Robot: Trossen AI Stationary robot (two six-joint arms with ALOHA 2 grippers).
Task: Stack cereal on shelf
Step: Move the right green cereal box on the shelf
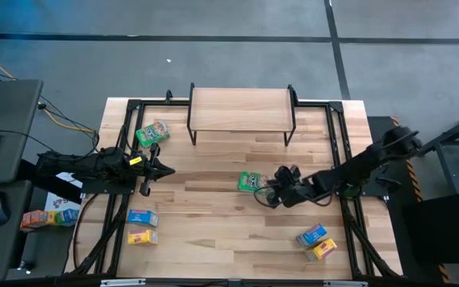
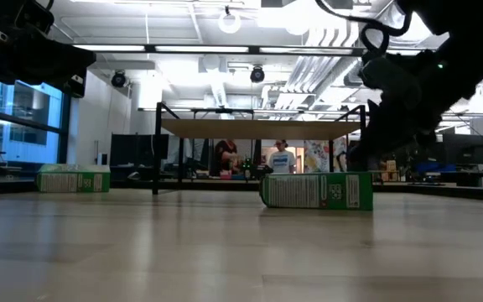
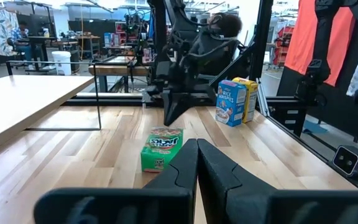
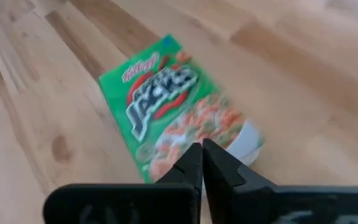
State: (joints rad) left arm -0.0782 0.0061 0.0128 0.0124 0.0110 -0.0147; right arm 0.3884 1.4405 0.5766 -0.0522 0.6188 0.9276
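My right hand [image 1: 271, 194], fingers pressed together, hovers just beside the flat green box [image 1: 251, 182], probably not touching; left hand [image 1: 164, 169] farther.

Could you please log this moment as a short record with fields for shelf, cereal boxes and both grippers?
shelf: shelf at table's far edge, nothing on top
green boxes: one lying flat mid-table; another near the shelf's left legs
left pair: blue, yellow
right pair: blue, yellow
right gripper: shut, over the mid-table green box
left gripper: shut, waiting at left
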